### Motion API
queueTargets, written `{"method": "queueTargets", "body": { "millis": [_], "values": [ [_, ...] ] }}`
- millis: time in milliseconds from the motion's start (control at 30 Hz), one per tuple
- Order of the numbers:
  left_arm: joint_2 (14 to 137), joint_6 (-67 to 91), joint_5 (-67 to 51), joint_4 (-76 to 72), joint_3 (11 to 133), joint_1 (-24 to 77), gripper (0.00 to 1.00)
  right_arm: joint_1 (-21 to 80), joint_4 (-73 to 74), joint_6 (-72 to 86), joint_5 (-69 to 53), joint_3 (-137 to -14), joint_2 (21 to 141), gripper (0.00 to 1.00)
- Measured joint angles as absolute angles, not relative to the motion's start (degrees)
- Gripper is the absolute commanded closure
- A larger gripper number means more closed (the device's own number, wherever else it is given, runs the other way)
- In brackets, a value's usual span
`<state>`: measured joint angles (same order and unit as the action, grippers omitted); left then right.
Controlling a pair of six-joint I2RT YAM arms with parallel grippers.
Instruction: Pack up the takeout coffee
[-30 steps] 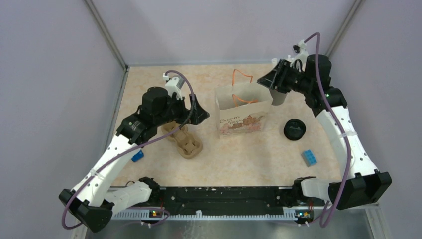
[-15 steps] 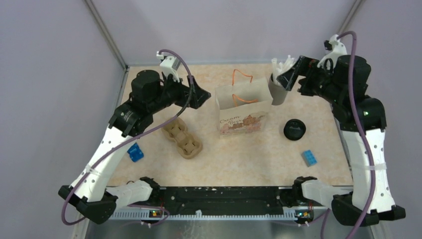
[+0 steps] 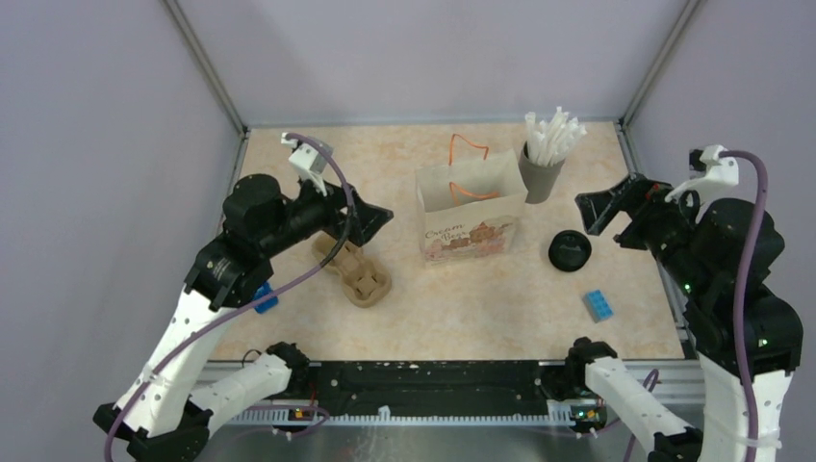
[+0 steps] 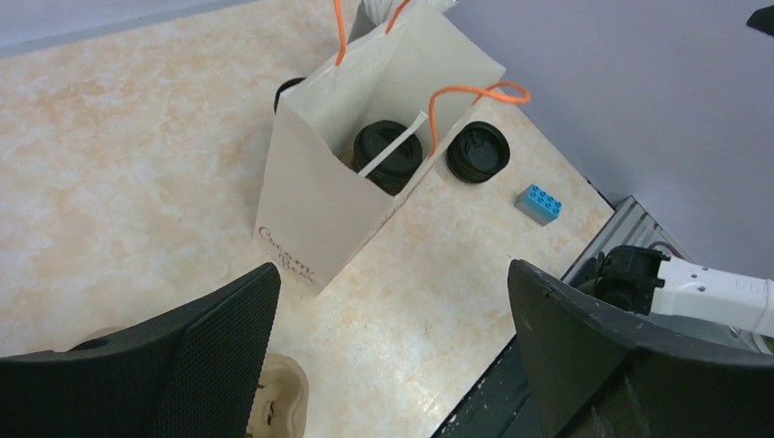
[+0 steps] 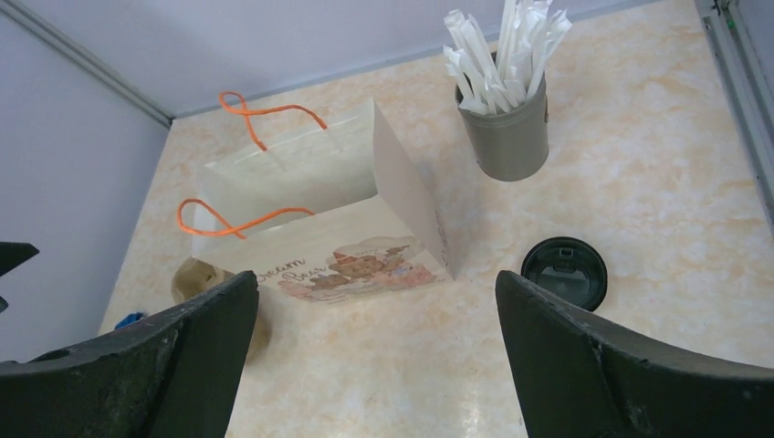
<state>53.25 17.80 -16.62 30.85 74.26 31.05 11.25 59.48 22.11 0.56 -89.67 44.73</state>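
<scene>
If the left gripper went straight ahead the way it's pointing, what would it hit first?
Most likely the paper bag, near its lower front corner. Depth is unclear, so the left gripper might touch the table just short of it.

Right arm (image 3: 717,255) and left arm (image 3: 258,219) withdrew from the bag (image 3: 471,214).

cup (image 4: 402,167) in bag (image 3: 471,231) | lid (image 3: 569,251) right of bag | straws (image 3: 553,137) behind lid

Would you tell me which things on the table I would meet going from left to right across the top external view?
In order: small blue block → cardboard cup carrier → paper bag → black lid → blue brick. The straw cup is left out: it overlaps bag and lid.
</scene>
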Motion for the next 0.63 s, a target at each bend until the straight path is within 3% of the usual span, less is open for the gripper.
{"method": "queueTargets", "body": {
  "millis": [233, 633],
  "values": [
    [46.98, 17.87, -15.33, 31.62, 70.32, 31.05, 0.01, 11.25, 59.42, 22.55, 0.36, -88.47, 40.93, 0.01],
    [49.45, 19.33, -15.00, 30.15, 70.32, 31.05, 0.01, 11.25, 59.40, 23.11, -3.09, -87.66, 40.99, 0.01]
  ]
}}
